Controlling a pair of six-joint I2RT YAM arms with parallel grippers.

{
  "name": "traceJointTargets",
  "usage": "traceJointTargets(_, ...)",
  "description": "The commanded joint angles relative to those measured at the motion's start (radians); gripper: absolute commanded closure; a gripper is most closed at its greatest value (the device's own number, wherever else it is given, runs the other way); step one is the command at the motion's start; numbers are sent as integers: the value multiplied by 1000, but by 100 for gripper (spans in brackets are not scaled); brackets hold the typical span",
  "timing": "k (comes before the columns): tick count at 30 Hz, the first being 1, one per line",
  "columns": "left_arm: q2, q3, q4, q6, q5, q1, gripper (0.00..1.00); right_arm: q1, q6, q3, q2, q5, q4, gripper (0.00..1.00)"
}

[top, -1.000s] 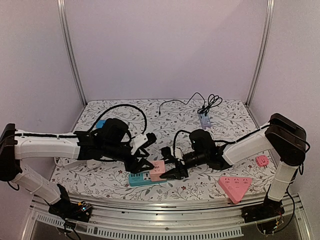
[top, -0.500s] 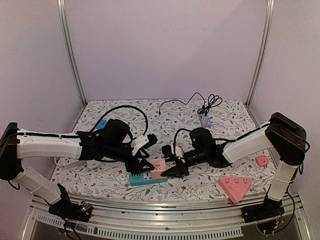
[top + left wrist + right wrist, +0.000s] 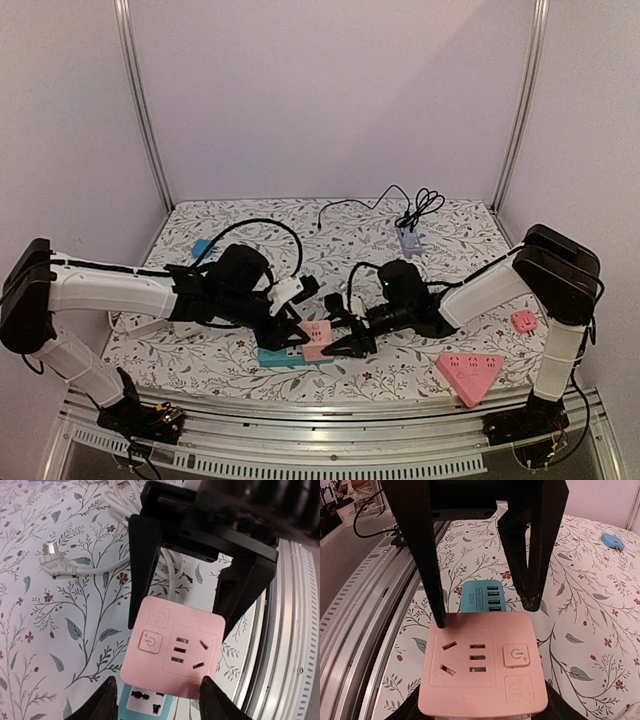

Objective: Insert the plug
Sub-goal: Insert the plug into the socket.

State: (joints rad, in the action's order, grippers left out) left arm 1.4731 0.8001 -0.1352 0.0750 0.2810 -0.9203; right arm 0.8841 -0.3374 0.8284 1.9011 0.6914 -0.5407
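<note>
Likely socket-positioning step. Right pincer (image 3: pixel 178 627) pinches pink socket (image 3: pixel 172 652); left pincer (image 3: pixel 159 700) straddles it, grip unclear. Next: fetch white plug (image 3: pixel 50 562), upper left; align prongs.

both arms stretched low inward, left end effector (image 3: pixel 292 335) and right end effector (image 3: pixel 338 335) facing tip to tip
</note>
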Motion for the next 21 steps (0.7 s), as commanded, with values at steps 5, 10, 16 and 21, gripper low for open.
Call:
traceJointTargets(5, 74, 40, 6, -15, 3, -15, 51, -28, -3, -22, 56, -67, 92, 100)
traceJointTargets(10, 108, 56, -2, -23, 4, -25, 62, -24, 26, -36, 112, -114, 94, 100)
traceJointTargets(16, 107, 61, -55, -20, 0, -36, 71, -23, 37, -45, 137, -145, 110, 100)
traceJointTargets(21, 74, 22, -81, -32, -3, -43, 71, -22, 40, -51, 123, -170, 141, 100)
